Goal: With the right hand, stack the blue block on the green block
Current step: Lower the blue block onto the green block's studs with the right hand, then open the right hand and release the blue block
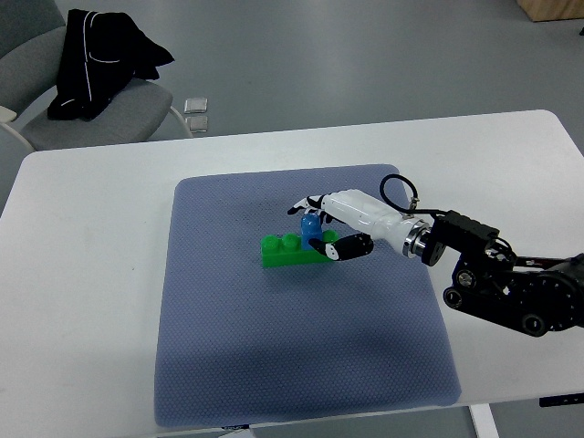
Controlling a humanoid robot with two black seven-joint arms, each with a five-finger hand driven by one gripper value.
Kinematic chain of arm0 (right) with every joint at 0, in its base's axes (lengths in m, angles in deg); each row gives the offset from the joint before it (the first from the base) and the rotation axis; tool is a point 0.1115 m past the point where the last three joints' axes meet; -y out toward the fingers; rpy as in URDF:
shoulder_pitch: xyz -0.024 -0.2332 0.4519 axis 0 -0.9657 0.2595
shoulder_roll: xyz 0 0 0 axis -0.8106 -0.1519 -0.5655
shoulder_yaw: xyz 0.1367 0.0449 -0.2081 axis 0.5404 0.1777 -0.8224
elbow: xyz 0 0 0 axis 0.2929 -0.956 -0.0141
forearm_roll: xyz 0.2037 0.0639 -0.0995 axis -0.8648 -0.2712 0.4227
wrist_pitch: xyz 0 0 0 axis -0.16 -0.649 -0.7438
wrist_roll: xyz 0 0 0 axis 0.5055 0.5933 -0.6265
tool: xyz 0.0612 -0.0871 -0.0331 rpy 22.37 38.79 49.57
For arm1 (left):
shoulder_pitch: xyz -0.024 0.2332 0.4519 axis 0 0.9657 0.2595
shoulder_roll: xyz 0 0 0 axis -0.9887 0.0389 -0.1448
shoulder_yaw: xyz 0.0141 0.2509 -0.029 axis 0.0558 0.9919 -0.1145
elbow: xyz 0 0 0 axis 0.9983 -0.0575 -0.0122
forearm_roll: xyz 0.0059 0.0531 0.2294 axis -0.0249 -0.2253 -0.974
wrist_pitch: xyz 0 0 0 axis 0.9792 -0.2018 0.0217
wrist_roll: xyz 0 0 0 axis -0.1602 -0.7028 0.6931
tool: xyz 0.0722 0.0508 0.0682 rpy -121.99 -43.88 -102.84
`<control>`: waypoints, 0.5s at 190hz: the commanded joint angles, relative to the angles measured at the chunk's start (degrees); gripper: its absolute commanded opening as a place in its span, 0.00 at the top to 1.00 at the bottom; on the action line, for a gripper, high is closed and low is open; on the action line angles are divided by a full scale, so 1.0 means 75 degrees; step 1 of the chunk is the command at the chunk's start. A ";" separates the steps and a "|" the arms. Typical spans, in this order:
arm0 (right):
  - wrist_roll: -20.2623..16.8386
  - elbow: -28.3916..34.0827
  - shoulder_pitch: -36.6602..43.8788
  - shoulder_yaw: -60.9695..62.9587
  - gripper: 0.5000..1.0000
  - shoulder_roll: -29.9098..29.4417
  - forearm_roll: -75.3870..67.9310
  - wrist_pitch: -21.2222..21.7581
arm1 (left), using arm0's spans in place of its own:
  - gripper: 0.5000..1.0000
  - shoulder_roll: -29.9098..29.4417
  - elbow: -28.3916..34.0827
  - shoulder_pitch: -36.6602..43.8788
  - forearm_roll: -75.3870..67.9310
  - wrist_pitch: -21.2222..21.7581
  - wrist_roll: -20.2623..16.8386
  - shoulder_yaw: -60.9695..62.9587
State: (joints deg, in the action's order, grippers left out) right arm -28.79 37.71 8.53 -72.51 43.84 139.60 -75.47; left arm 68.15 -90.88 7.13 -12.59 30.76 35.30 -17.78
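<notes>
Blue block [311, 222] sits pinched in my right hand [333, 224], fingers curled around it, over the green block [290, 250], just right of its middle, on the grey-blue mat [228, 347], mid-table

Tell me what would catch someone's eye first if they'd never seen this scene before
The robot's white right hand reaches in from the right over the middle of a blue-grey mat, its fingers closed around a small blue block. That block sits just right of the middle of a bright green block lying on the mat. Off the white table, at top left, a grey chair holds a black garment.
</notes>
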 commanded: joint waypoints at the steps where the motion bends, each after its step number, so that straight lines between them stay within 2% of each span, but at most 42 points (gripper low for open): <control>1: 0.0000 -0.0001 -0.0011 0.0000 0.97 -0.0025 0.0000 -0.0009 | 0.00 0.0000 0.0000 0.0000 -0.0003 0.0000 0.0000 0.0000; 31: 0.0000 -0.0013 -0.0034 0.0000 0.97 -0.0178 0.0012 -0.0009 | 0.00 0.0000 0.0000 0.0000 -0.0003 0.0000 0.0000 0.0000; 45: 0.0000 -0.0013 -0.0034 0.0000 0.93 -0.0178 0.0000 -0.0009 | 0.00 0.0000 0.0000 0.0000 -0.0003 0.0000 0.0000 0.0000; 62: -0.0012 -0.0013 -0.0034 0.0000 0.81 -0.0166 0.0000 -0.0021 | 0.00 0.0000 0.0000 0.0000 -0.0003 0.0000 0.0000 0.0000; 69: -0.0012 -0.0013 -0.0034 0.0012 0.68 -0.0166 -0.0011 -0.0021 | 0.00 0.0000 0.0000 0.0000 -0.0003 0.0000 0.0000 0.0000; 87: -0.0012 -0.0013 -0.0034 0.0012 0.62 -0.0166 -0.0011 -0.0021 | 0.00 0.0000 0.0000 0.0000 -0.0003 0.0000 0.0000 0.0000; 95: -0.0012 -0.0013 -0.0034 0.0024 0.56 -0.0166 -0.0023 -0.0021 | 0.00 0.0000 0.0000 0.0000 -0.0003 0.0000 0.0000 0.0000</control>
State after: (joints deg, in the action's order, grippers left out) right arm -28.86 37.61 8.28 -72.49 42.56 139.54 -75.62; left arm 68.15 -90.87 7.13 -12.60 30.76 35.30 -17.78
